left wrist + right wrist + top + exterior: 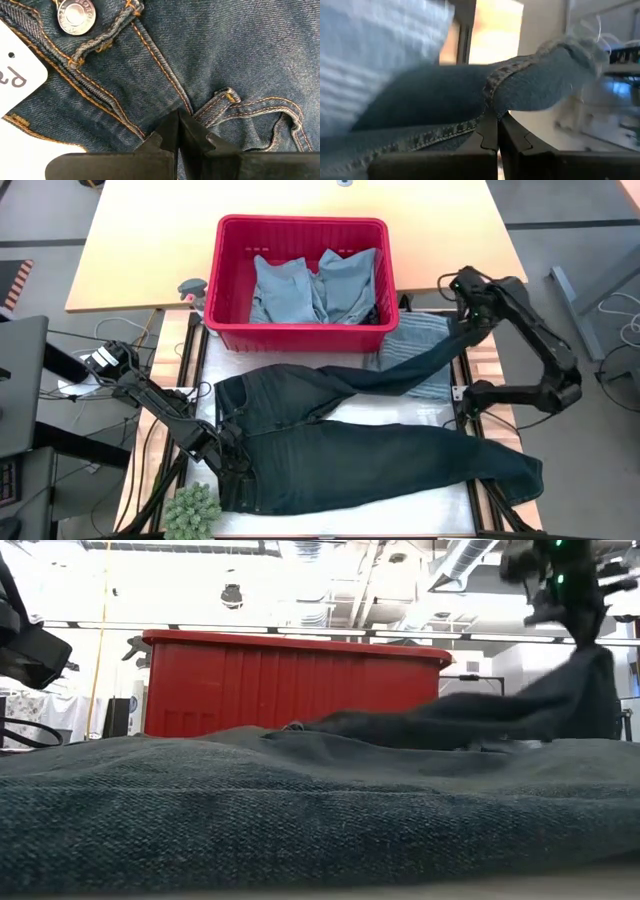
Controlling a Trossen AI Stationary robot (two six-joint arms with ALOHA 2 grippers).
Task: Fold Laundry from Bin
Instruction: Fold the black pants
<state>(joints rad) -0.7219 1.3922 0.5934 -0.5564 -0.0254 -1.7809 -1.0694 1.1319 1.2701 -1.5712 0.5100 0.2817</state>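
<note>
A pair of dark blue jeans (350, 455) lies spread over the table, waist at the left. My left gripper (225, 452) is shut at the jeans' front, near the metal button (75, 15). My right gripper (470, 315) is shut and holds one leg's end up at the right, beside the red bin (300, 330). From there that leg (590, 680) slopes down to the table. Light blue garments (310, 285) lie in the bin. A grey-blue striped garment (420, 340) lies flat under the raised leg. My left gripper has its shut fingertips (170, 131) on the denim at the stitched seam (186, 105) between the fly and a belt loop, coming steeply from above. How much cloth is between the tips is hidden by the fingers. The jeans lie flat on the table there. My right gripper pinches the leg near its frayed hem end (570, 55), at the side seam (490, 95), between its two fingers. It slants down from above. The leg's end is lifted clear, and the leg hangs in a slope with the rest on the table.
The bin stands at the table's far edge, in the middle. A green fuzzy plant (195, 510) sits at the near left corner beside the waist. A white paper tag (15, 65) lies at the waistband. Cables and arm mounts flank the table.
</note>
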